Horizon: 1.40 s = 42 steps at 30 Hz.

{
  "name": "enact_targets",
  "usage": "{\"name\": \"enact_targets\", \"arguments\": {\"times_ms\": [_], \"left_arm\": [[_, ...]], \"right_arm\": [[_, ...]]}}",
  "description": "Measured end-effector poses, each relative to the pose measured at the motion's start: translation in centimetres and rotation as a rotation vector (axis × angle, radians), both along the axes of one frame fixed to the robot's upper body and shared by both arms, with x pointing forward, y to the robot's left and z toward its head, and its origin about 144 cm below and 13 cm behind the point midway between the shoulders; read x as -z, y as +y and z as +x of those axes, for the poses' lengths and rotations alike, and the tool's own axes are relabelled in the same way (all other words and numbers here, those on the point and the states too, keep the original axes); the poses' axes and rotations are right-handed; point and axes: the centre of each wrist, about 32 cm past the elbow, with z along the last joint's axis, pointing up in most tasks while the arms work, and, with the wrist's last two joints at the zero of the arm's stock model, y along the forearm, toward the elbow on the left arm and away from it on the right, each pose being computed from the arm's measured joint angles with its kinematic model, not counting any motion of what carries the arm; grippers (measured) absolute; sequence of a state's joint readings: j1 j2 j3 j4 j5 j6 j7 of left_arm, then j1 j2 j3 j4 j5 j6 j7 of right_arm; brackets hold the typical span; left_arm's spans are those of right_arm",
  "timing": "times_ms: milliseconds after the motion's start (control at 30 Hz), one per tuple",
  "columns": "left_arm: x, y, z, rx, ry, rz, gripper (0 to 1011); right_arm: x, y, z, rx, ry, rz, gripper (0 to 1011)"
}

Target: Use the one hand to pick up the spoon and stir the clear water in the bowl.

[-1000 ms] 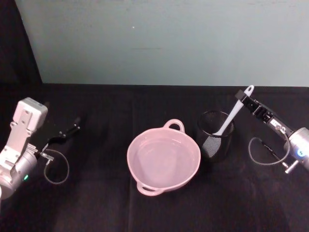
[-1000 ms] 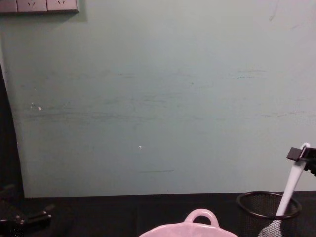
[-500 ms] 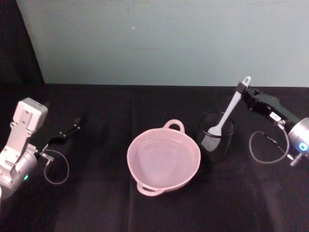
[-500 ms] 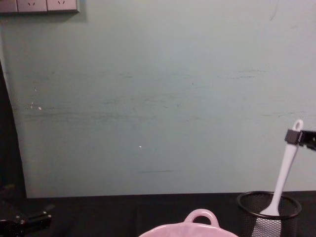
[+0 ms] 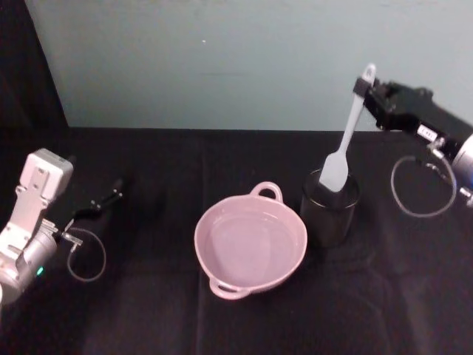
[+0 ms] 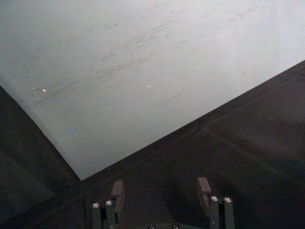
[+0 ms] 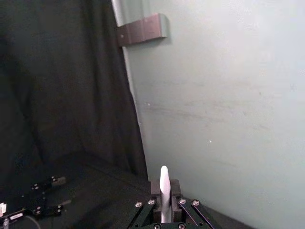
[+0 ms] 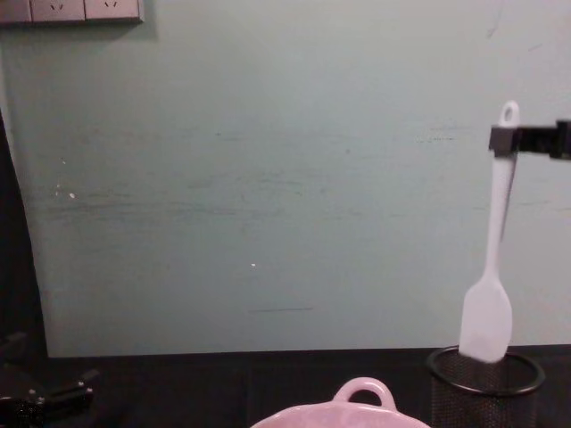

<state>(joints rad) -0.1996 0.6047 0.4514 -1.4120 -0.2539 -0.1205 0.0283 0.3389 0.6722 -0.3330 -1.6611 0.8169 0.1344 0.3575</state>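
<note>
Lifting the spoon (image 5: 347,137) clear of the cup (image 5: 325,218) looks to be the step in hand: the pick-up itself is done, and the stirring is not yet begun. The right gripper (image 5: 362,89) hangs high above the right side of the counter (image 5: 222,318), reaching in from the right with its wrist roughly level and pointing left. Its fingers (image 7: 175,188) are pinched narrow on the spoon's handle just below the hole at the end. From that grip the spoon hangs nearly upright, slightly tilted, with its flat head down. In the chest view the head sits just at the cup's rim, so I cannot tell whether it is quite free of the mesh. The bowl (image 5: 250,240) stands on the counter just beside the cup, on the cup's left and a little nearer the robot, with one loop handle turned toward the wall. By my judgement the next move calls for a little more height so the head clears the rim, then a short carry leftward until the head is over the bowl's middle. After that comes a gentle descent into the water without striking the pink wall. Since the grip is so far up the handle, the head may swing, so a slow carry seems wise. The left gripper (image 5: 103,201) lies parked low at the far left of the counter, its fingers (image 6: 204,185) spread wide and holding nothing.
</note>
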Motion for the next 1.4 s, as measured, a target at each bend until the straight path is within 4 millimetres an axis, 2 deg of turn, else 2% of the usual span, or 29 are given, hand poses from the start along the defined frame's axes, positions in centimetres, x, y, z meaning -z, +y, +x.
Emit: {"name": "enact_targets", "arguments": {"times_ms": [67,300,1133,1300,1400], "left_arm": [[0.0,0.0,0.0,0.0,0.0,0.0,1005],[0.0,0.0,0.0,0.0,0.0,0.0,1005],[0.0,0.0,0.0,0.0,0.0,0.0,1005],[0.0,0.0,0.0,0.0,0.0,0.0,1005],[0.0,0.0,0.0,0.0,0.0,0.0,1005]], "right_arm": [[-1.5,0.1,-0.1,-0.018,-0.019,-0.032,123],[-3.0,0.3,-0.2,-0.037,-0.033,-0.082,122],[-2.9,0.3,-0.2,-0.041,-0.032,-0.078,123],[-2.5,1.6,-0.2,-0.108,-0.028,-0.064,123],[-2.0,3.4,0.0,-0.176,-0.035,-0.058,123]]}}
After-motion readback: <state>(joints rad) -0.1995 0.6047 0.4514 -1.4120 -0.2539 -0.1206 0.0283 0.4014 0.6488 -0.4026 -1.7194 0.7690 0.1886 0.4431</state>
